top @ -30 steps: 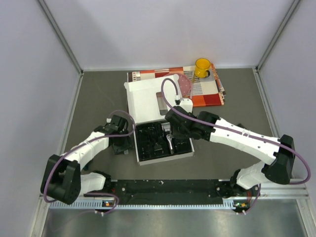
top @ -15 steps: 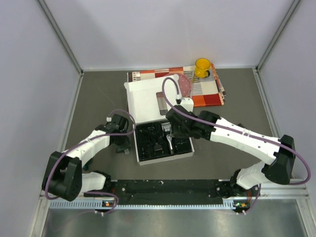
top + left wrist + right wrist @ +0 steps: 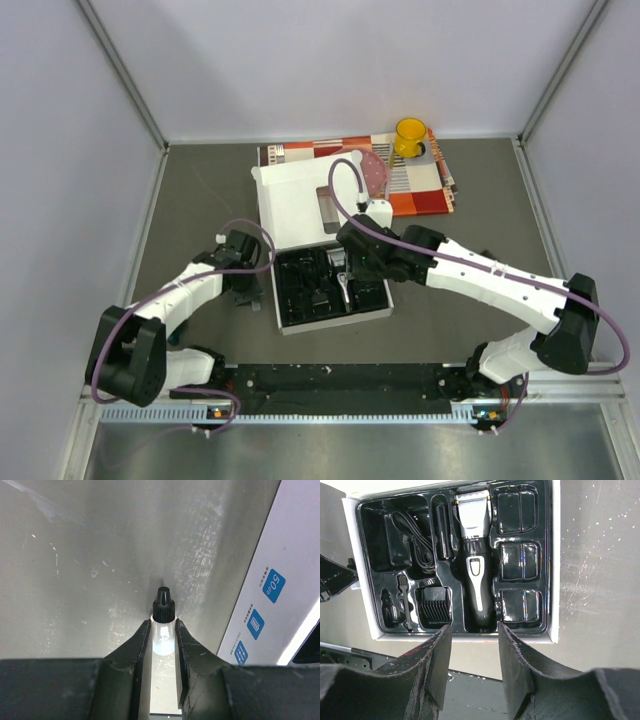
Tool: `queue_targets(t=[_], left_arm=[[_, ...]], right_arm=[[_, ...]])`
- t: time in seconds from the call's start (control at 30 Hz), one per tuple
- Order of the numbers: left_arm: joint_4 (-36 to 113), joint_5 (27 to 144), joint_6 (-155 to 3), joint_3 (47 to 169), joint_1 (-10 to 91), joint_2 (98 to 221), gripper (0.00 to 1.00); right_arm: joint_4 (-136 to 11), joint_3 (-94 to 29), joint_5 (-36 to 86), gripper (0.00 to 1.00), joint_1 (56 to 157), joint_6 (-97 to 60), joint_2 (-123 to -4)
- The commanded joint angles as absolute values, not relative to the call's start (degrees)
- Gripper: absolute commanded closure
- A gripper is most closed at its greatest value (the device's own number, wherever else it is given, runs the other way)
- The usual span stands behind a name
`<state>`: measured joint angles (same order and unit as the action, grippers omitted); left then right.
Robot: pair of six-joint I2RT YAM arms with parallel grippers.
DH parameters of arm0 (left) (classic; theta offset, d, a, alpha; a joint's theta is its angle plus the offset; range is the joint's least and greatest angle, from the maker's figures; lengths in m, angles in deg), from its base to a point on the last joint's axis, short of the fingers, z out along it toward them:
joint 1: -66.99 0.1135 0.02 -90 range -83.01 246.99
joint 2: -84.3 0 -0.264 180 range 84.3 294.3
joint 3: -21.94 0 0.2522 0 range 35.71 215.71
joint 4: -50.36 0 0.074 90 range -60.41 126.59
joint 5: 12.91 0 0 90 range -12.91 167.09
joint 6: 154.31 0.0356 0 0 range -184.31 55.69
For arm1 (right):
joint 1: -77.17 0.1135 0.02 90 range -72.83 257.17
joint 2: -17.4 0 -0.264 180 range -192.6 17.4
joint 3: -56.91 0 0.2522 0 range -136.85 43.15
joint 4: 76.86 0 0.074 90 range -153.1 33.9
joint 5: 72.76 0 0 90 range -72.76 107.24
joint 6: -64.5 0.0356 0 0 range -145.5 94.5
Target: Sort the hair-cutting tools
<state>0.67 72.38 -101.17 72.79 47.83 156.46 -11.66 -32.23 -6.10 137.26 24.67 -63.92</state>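
My left gripper (image 3: 163, 623) is shut on a small clear bottle (image 3: 163, 641) with a black ribbed cap (image 3: 164, 606), low over the grey table just left of the white box's side (image 3: 260, 615). In the top view it (image 3: 245, 293) sits beside the box's left edge. My right gripper (image 3: 474, 630) is open and empty, hovering above the black moulded tray (image 3: 370, 565). In the tray lie the black-and-silver clipper (image 3: 476, 555), a black cord (image 3: 415, 537), a thin black stick (image 3: 441, 530), a small brush (image 3: 404, 602) and a black guard comb (image 3: 434, 607).
The box's white lid (image 3: 292, 205) lies open behind the tray (image 3: 283, 322). A patterned mat (image 3: 420, 185) at the back carries a yellow cup (image 3: 410, 137). Three glossy compartments (image 3: 520, 560) fill the tray's right side. Grey walls close in the table.
My left gripper has shifted slightly away from the near edge along the box's left side, and has just closed on the bottle. The right arm has barely moved.
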Motion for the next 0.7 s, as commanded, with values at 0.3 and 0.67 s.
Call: queue_targets(t=[0.3, 0.67], left_arm=[[-6.11, 81.83, -102.97, 78.15, 48.10, 143.02, 0.88], [-2.35, 92.29, -111.14, 74.47, 44.24, 130.89, 0.86]], right_arm=[[-13.18, -31.47, -7.72, 0.57, 136.50, 24.86, -60.30], [-13.27, -29.81, -7.81, 0.57, 135.53, 24.25, -58.37]])
